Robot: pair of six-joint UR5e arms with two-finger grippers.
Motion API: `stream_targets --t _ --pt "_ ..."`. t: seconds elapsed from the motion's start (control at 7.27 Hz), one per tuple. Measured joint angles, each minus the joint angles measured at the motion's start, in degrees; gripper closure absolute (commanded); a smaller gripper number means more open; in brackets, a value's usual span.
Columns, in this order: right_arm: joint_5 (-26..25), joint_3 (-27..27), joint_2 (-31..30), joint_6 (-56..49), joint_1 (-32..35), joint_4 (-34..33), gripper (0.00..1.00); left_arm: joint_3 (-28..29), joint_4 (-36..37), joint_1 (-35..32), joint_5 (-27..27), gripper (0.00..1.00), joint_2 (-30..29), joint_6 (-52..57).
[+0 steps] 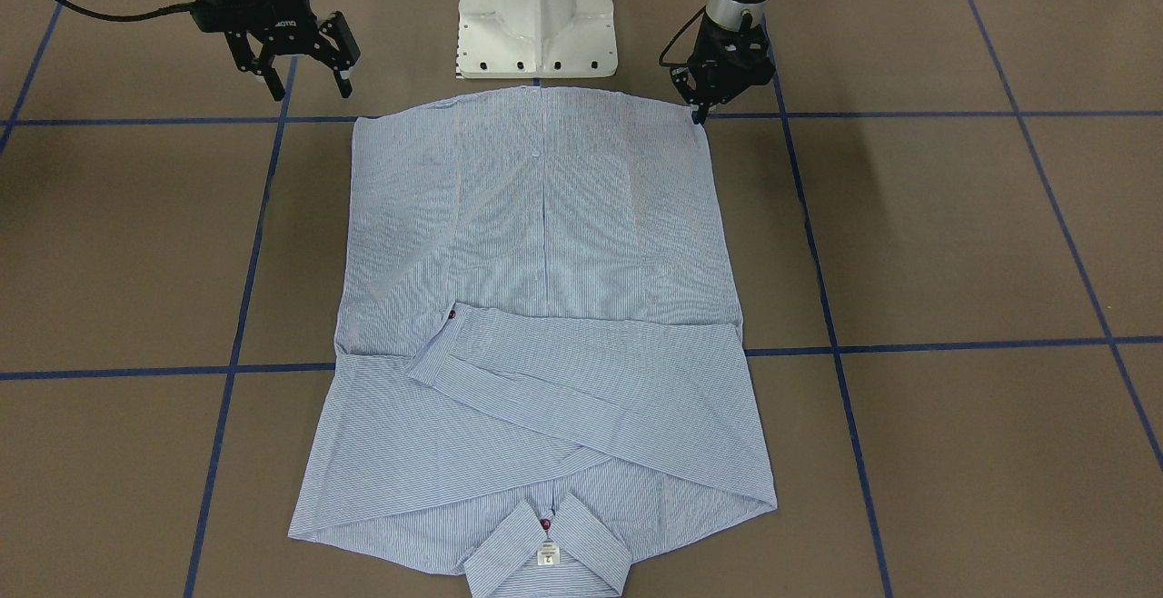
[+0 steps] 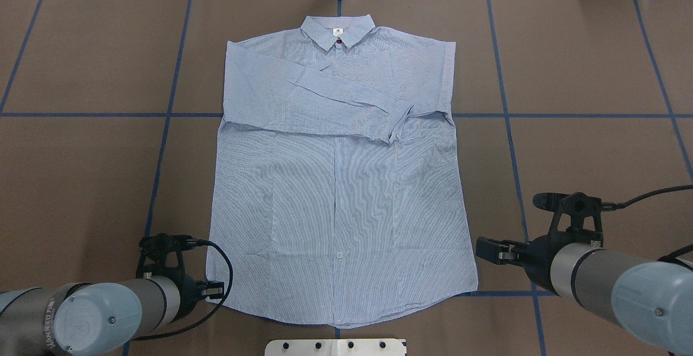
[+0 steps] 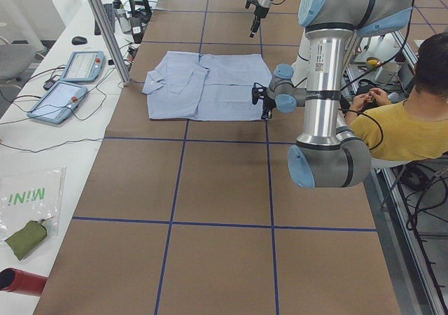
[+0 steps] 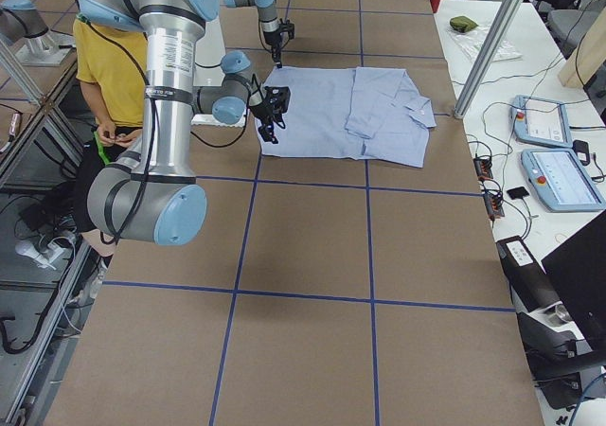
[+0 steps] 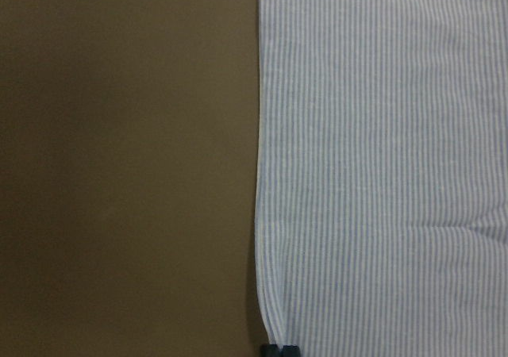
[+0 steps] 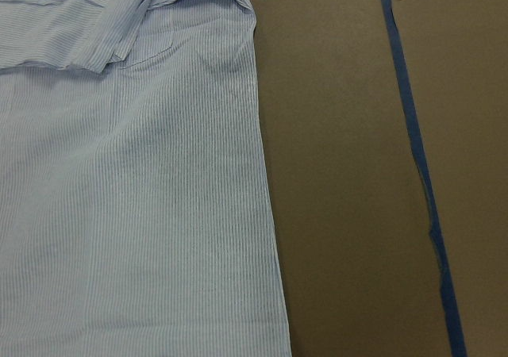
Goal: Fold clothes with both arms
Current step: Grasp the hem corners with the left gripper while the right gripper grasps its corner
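Observation:
The blue-and-white striped shirt [image 1: 545, 244] lies flat, front up, with its collar [image 2: 337, 31] at the far side and both sleeves folded across the chest [image 2: 335, 101]. My left gripper [image 1: 701, 114] points down with its fingers together on the near hem corner on my left; in the left wrist view its tips [image 5: 279, 349] pinch the shirt's edge [image 5: 266, 214]. My right gripper [image 1: 309, 82] is open and empty. It hangs above the table just outside the other hem corner [image 2: 474, 285]. The right wrist view shows the shirt's side edge [image 6: 266, 214] from above.
The white pedestal base [image 1: 536, 16] stands just behind the hem. Blue tape lines [image 1: 818, 289] cross the brown table. A person in a yellow shirt [image 3: 399, 126] sits behind the robot. Teach pendants [image 3: 70, 84] lie on the side bench beyond the collar.

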Motion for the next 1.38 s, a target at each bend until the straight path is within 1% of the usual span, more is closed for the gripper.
stream_targets --t 0.14,0.28,0.41,0.55,0.69,0.83,0.96,1.24,1.38 --pt "-1.3 0.0 -0.4 1.8 -1.2 0.1 0.01 -0.1 0.0 0.0 -0.1 1.0 -0.4 0.1" --pt "-2.6 -0.2 -0.6 3.8 -2.6 0.1 0.08 0.0 -0.2 0.0 -0.1 1.0 -0.7 0.1" --pt "-4.4 -0.5 -0.6 6.2 -4.4 0.1 0.26 0.0 -0.4 0.1 0.0 1.0 -0.8 0.1" --pt "-6.0 -1.0 -0.6 9.0 -6.2 0.1 0.32 0.0 -0.4 0.1 0.3 1.0 -0.8 0.1" --pt "-7.4 -2.0 -0.6 11.4 -7.7 0.7 0.32 0.0 -0.5 0.2 0.4 1.0 -0.9 0.1" --pt "-9.1 -4.0 -0.6 13.0 -9.0 3.1 0.34 -0.1 -0.5 0.2 0.6 1.0 -0.9 0.1" --pt "-10.7 -6.9 -0.6 13.8 -9.8 6.5 0.38 -0.1 -0.5 0.2 0.7 1.0 -1.0 0.1" --pt "-12.2 -10.3 -0.5 15.4 -11.0 9.2 0.38 -0.1 -0.5 0.4 0.8 1.0 -1.0 0.2" --pt "-13.6 -11.2 -0.3 16.0 -12.3 9.4 0.45 -0.1 -0.5 0.4 0.8 1.0 -1.0 0.2"
